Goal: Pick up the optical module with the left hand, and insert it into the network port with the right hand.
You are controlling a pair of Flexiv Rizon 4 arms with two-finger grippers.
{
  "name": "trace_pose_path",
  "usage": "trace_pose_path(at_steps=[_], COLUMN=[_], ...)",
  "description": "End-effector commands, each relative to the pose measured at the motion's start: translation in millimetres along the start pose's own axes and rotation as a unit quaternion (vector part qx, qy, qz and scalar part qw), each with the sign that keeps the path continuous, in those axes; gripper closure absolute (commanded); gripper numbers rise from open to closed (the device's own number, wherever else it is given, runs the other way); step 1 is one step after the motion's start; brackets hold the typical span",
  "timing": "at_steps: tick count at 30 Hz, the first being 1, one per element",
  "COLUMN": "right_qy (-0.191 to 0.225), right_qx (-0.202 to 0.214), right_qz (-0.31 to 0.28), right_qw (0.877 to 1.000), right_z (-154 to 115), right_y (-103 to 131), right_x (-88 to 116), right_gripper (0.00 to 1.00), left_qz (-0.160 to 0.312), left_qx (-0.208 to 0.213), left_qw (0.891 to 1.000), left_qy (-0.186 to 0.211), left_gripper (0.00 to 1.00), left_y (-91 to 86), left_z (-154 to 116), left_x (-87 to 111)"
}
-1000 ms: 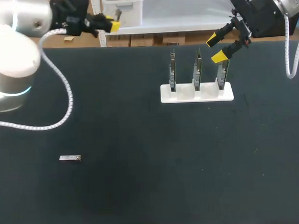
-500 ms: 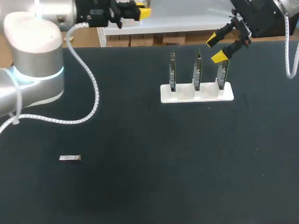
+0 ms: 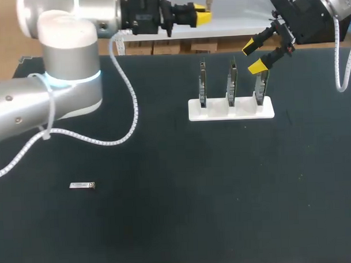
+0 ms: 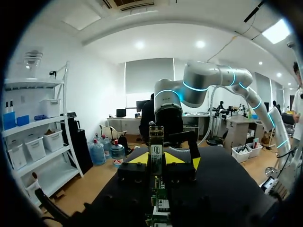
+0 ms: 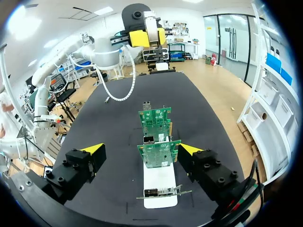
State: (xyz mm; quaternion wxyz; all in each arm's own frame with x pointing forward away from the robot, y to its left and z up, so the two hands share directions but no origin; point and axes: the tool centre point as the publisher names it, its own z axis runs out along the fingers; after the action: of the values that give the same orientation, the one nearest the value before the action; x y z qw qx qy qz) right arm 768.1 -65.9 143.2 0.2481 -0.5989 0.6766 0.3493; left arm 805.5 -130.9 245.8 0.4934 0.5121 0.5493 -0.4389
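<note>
The optical module (image 3: 82, 185), a small silver bar, lies alone on the dark table (image 3: 167, 212) at the front left. My left gripper (image 3: 201, 6) hangs high over the far edge, far from the module, its yellow tips only a slim gap apart and holding another small silver module. In the left wrist view that gripper (image 4: 156, 161) points along the row of boards. A white stand (image 3: 231, 110) holds three upright green network boards (image 3: 232, 80). Above the rightmost board (image 3: 261, 82), my right gripper (image 3: 253, 55) is wide open and empty. In the right wrist view its tips (image 5: 142, 149) flank the nearest board (image 5: 159, 152).
The left arm's white cable (image 3: 125, 98) loops low over the back left of the table. The stand's base (image 5: 160, 184) extends under the right gripper. Open dark mat lies between the module and the stand.
My left arm has swung to the right along the far edge, carrying its gripper from the back left to just left of the stand. The right arm and the module have not moved.
</note>
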Motion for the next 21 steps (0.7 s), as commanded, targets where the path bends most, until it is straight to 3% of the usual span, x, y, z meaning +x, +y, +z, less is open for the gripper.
trace_pose_path(at_steps=[1,21], right_qy=[0.0,0.0], right_qx=[0.001,0.001], right_qz=[0.0,0.0], right_qw=[1.0,1.0], right_z=[0,0], right_y=[1,1], right_x=[0,0], right_gripper=[0.0,0.0], left_qz=[0.002,-0.03], left_qx=[0.003,0.026], left_qw=[1.0,0.999], left_qy=[-0.003,-0.03], left_gripper=[1.0,1.0], left_y=[-1.5,-30.9], left_z=[17,67], left_x=[3.3,22.8])
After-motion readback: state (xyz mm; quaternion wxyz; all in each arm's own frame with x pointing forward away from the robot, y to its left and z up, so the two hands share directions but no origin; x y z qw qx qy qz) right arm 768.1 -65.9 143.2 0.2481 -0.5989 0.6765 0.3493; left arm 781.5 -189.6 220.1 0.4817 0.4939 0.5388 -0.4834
